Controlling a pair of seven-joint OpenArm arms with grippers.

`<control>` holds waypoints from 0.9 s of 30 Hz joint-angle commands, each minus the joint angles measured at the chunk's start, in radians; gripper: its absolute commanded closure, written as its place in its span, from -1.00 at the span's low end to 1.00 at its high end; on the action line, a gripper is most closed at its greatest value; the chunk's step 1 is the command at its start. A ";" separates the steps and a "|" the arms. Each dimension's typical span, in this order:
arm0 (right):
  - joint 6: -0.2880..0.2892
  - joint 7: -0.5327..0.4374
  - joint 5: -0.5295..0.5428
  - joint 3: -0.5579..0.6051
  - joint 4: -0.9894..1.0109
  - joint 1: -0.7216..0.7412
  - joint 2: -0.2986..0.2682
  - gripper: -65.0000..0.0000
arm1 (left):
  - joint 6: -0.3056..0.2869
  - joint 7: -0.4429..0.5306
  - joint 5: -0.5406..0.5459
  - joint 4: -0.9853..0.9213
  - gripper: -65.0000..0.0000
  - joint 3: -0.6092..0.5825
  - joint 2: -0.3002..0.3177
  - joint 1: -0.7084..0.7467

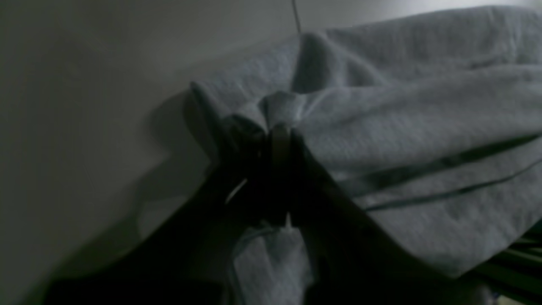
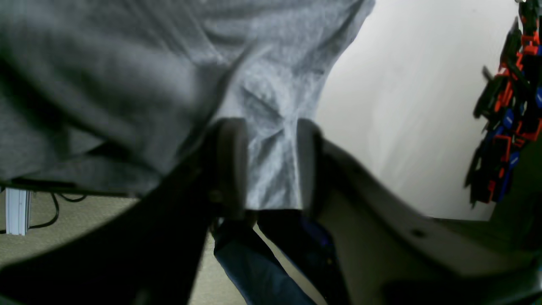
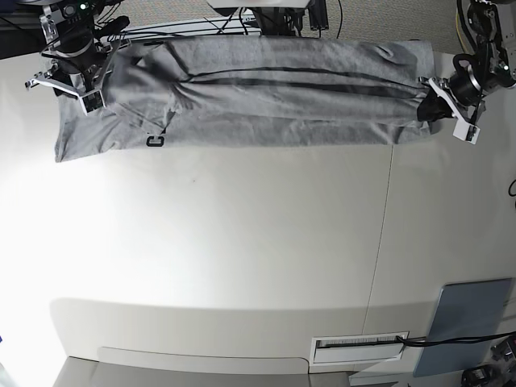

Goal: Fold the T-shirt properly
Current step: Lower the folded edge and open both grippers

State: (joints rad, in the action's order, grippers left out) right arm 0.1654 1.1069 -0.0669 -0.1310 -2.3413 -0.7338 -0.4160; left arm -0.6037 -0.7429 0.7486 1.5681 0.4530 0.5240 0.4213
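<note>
Pinching bunched heather-grey knit, my left gripper (image 1: 279,127) is clamping the T-shirt (image 3: 274,93), which is lying as a long band along the white table (image 3: 242,242); my right gripper (image 2: 266,161) is straddling its crumpled cloth, fingers apart.

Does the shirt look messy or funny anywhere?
A little. The T-shirt is stretched long at the far table edge between the right gripper and left gripper, but its sleeve end droops lower with a black letter peeking out, and cloth bunches at the left gripper.
</note>
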 commanded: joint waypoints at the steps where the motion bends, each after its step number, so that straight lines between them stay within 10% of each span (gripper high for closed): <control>1: -0.004 -0.004 -0.013 -0.010 -0.015 -0.003 -0.013 0.32 | 0.000 0.004 0.011 0.014 1.00 0.008 0.023 0.000; 12: -0.018 -0.023 -0.012 -0.009 -0.015 0.006 -0.013 0.32 | 0.000 0.010 0.012 0.014 0.98 0.013 0.025 -0.001; 19: -0.018 -0.042 -0.003 -0.009 -0.015 0.006 -0.013 0.32 | 0.000 0.001 0.014 0.014 0.06 0.060 0.025 0.000; 27: -0.018 -0.045 -0.001 -0.009 -0.015 0.005 -0.013 0.32 | 0.019 0.007 -0.063 -0.049 0.00 0.061 0.023 -0.001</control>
State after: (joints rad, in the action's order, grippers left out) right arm 0.1562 1.0798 -0.0582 -0.1310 -2.3413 -0.7254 -0.4175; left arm -0.5812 -0.7467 0.6804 1.5082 0.5045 0.5262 0.4210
